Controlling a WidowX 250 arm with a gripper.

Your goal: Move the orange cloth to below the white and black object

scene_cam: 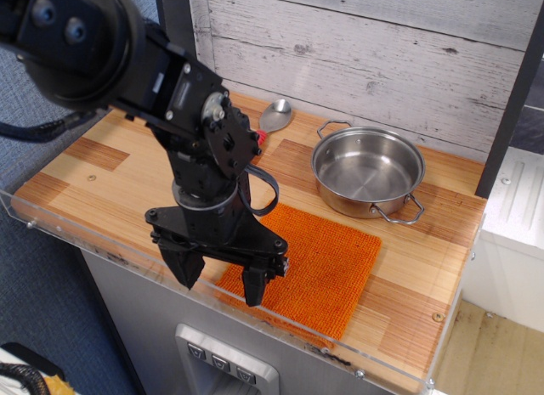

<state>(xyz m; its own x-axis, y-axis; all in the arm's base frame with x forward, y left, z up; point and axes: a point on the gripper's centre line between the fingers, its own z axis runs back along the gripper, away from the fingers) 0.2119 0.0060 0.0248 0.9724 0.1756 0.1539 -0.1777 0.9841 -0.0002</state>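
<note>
The orange cloth (pixel 319 259) lies flat on the wooden counter, in front of the steel pot (pixel 368 167) and close to the front edge. My gripper (pixel 221 280) is open and empty, its fingers pointing down over the cloth's front left corner. One fingertip (pixel 189 274) is left of the cloth and the other (pixel 253 290) is over its front edge. The white and black object does not show; the arm covers the counter's back left.
A metal spoon (pixel 276 115) with a red handle lies at the back, left of the pot. A clear plastic rim (pixel 102 246) runs along the counter's front edge. A grey plank wall stands behind the counter.
</note>
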